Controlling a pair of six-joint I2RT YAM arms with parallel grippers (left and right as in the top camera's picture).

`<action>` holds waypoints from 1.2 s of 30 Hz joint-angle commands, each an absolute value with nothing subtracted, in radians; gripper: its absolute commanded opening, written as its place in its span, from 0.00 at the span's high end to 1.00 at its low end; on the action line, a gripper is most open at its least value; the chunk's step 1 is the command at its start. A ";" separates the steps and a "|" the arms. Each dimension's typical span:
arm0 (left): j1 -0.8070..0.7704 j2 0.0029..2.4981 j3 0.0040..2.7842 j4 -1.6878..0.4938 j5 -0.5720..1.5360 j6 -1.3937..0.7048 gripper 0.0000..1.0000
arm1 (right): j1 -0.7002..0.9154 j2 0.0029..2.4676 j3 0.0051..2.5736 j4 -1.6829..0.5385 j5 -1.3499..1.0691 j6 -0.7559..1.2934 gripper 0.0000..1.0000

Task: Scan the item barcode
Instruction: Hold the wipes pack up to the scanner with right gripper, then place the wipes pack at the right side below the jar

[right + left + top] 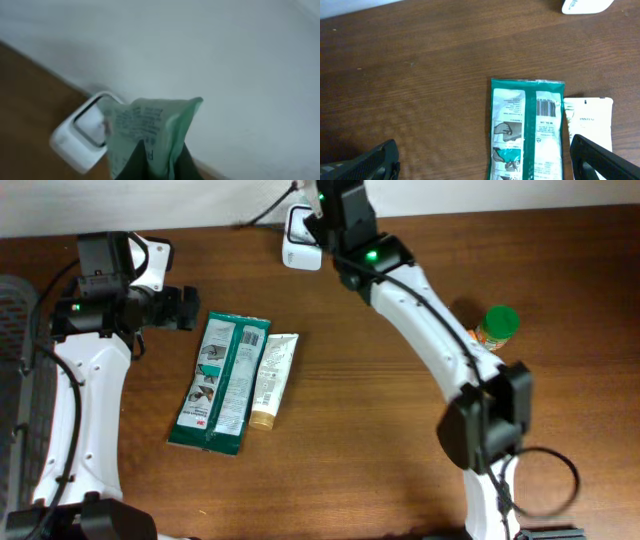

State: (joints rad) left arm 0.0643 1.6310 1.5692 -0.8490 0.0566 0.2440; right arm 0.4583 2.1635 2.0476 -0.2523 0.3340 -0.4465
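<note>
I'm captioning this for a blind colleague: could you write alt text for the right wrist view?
A pale green printed packet, pinched from below by the right arm's dark jaws, is held up beside a white scanner. Behind are a white wall and brown table.

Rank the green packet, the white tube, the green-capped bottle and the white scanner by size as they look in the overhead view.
1. green packet
2. white tube
3. white scanner and green-capped bottle: unranked. They look alike in size, and the right arm covers part of the scanner.
</note>
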 commanded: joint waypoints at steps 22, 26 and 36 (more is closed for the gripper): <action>0.068 1.628 1.573 -0.850 0.075 0.260 0.01 | 0.456 2.466 2.060 0.403 0.297 -1.144 0.96; 0.068 1.628 1.573 -0.850 0.075 0.260 0.01 | 0.456 2.353 2.060 0.266 0.293 -0.929 0.96; 0.068 1.628 1.573 -0.850 0.075 0.260 0.01 | 0.378 1.863 2.060 -0.637 0.225 -0.002 0.96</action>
